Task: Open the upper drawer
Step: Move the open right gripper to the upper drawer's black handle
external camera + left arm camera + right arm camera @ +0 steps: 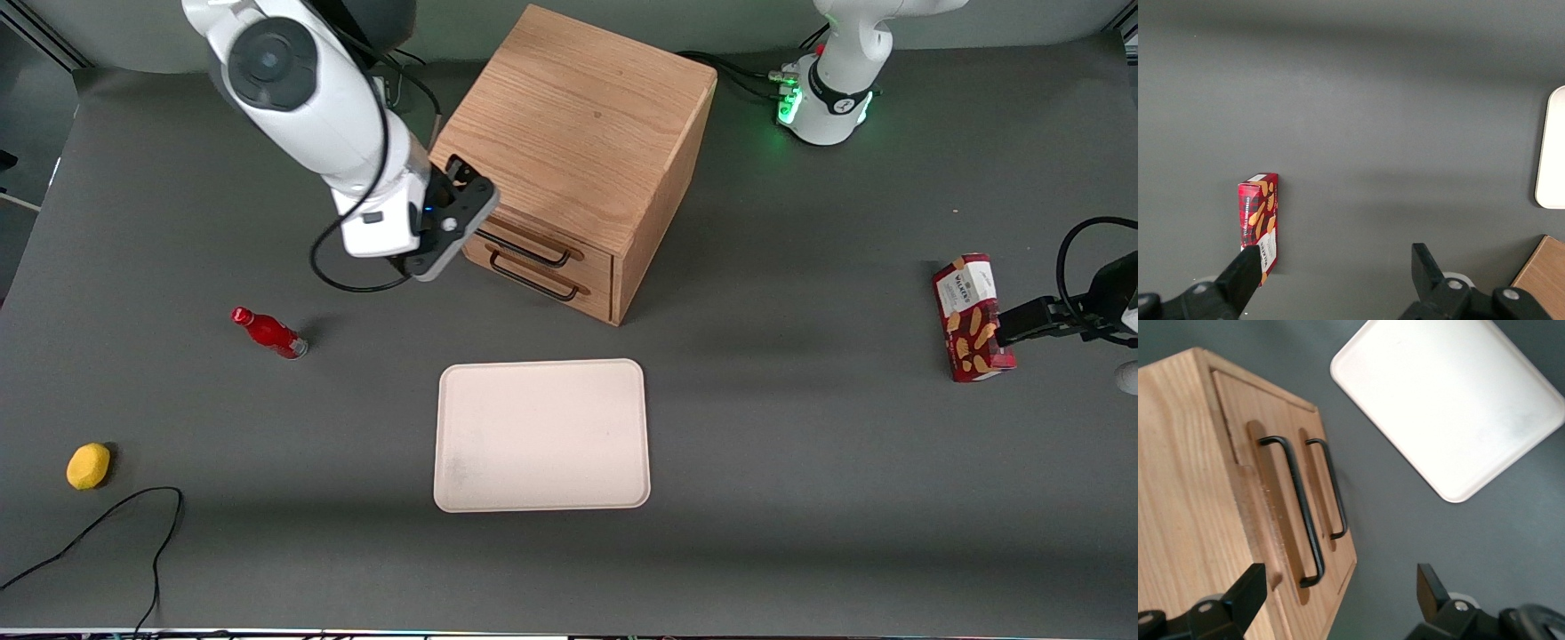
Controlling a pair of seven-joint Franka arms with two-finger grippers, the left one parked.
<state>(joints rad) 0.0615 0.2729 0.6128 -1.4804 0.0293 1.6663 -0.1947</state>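
The wooden cabinet [578, 116] stands on the grey table. Its upper drawer [596, 264] looks shut, with a dark bar handle [529, 252]; the matching lower drawer [587, 298] sits just beneath it. My right gripper [464, 220] is open and empty. It hovers at the drawer front's corner toward the working arm's end, level with the upper handle's end. In the right wrist view the gripper [1338, 587] shows one finger [1248, 587] over the cabinet's edge and the other over bare table. The upper handle [1301, 513] lies between them, untouched, beside the lower handle [1331, 487].
A white tray [542, 436] lies nearer the front camera than the cabinet. A red bottle [269, 332], a lemon [88, 466] and a black cable [107, 524] lie toward the working arm's end. A red cookie box [971, 317] lies toward the parked arm's end.
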